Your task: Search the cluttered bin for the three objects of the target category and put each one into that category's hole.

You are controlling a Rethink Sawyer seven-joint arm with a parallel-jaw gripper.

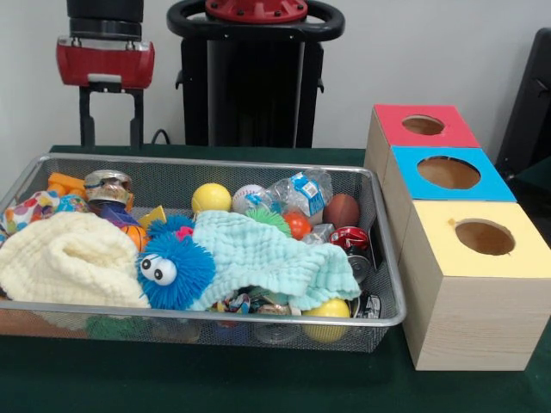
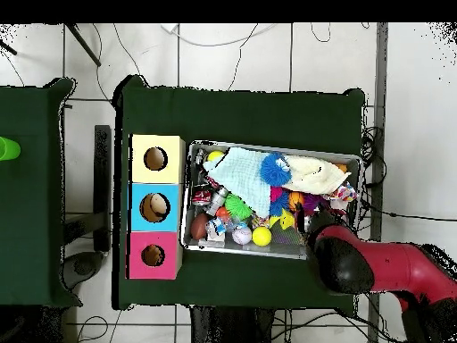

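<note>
The wire mesh bin [image 1: 215, 161] is full of clutter; it also shows in the overhead view [image 2: 268, 254]. In it lie a yellow ball [image 1: 211, 198], a baseball [image 1: 248, 197], a brown football [image 1: 342, 210], an orange ball [image 1: 298, 225] and a second yellow ball [image 1: 327, 310]. The hole [image 1: 423, 125] of the red-faced box is at the far right, and shows in the overhead view [image 2: 153, 255]. My gripper [image 1: 112, 138] hangs open and empty above the bin's far left corner. In the overhead view the red arm [image 2: 348, 261] hides it.
A cream cloth [image 1: 69, 258], a mint cloth [image 1: 267, 258] and a blue fuzzy toy with eyes [image 1: 176, 267] cover much of the bin. A clear plastic bottle [image 1: 301, 191] lies at the back. The blue-faced box [image 1: 448, 174] and the yellow-faced box [image 1: 482, 237] stand beside the red one.
</note>
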